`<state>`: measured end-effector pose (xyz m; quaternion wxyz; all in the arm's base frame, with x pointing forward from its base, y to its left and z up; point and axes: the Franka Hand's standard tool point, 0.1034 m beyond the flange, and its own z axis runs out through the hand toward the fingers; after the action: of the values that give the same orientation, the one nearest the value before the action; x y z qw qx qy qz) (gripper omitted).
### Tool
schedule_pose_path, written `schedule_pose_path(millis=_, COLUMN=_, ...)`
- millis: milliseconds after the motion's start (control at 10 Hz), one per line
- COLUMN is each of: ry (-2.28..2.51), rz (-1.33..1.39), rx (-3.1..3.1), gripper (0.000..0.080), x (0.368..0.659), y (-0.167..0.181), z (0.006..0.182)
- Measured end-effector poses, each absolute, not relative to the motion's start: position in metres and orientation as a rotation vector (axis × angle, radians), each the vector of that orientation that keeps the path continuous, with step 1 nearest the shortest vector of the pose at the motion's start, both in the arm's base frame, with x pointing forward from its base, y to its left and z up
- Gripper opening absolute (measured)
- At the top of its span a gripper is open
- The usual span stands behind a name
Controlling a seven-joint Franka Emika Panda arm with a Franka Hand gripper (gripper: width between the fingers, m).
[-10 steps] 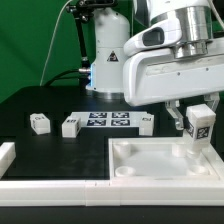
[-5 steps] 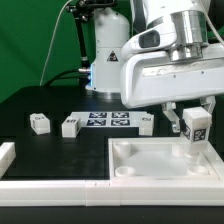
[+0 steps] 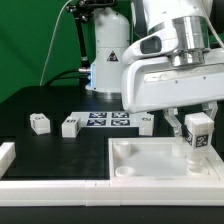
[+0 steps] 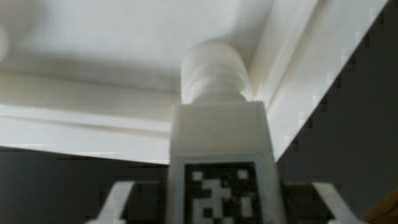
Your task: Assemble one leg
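1. Claw (image 3: 196,122) of mine is gripping the leg (image 3: 198,130), with the fingers pressing on two opposite sides and a tagged face showing toward the exterior view.
2. The leg is hanging upright from the claw, and its round white end is pointing down below the claw into the tray (image 3: 140,148).
3. In the wrist view, my claw (image 4: 217,205) is showing one finger (image 4: 121,200) on each side of the leg (image 4: 221,140). The leg's round end is sitting over an inner corner of the tray (image 4: 89,100), close to the raised walls. I cannot tell whether it is touching the tray floor.
4. The tray is resting on the black tabletop (image 3: 50,150), directly under the claw and stretching off toward the exterior view's left.
5. Well apart from the claw, on the exterior view's left, the marker board (image 3: 108,120) is lying flat on the tabletop. The first tagged block (image 3: 146,123) is sitting at the board's end nearer the claw. The second tagged block (image 3: 70,126) is sitting just beside the far end, and the third tagged block (image 3: 39,123) is farther out.
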<state>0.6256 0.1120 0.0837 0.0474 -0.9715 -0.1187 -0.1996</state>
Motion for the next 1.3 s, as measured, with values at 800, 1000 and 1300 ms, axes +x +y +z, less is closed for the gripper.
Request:
schedule_pose_path(millis=800, ry=-0.352, rz=-0.810, rx=-2.929, gripper=0.0290, x=0.630, y=0.118, z=0.071)
schedule_pose_path(millis=1000, ry=-0.352, rz=-0.812, rx=-2.929, gripper=0.0383, x=0.630, y=0.118, z=0.071)
schedule_pose_path(millis=1300, ry=-0.351, rz=-0.812, rx=-2.929, gripper=0.0557, x=0.630, y=0.118, z=0.071)
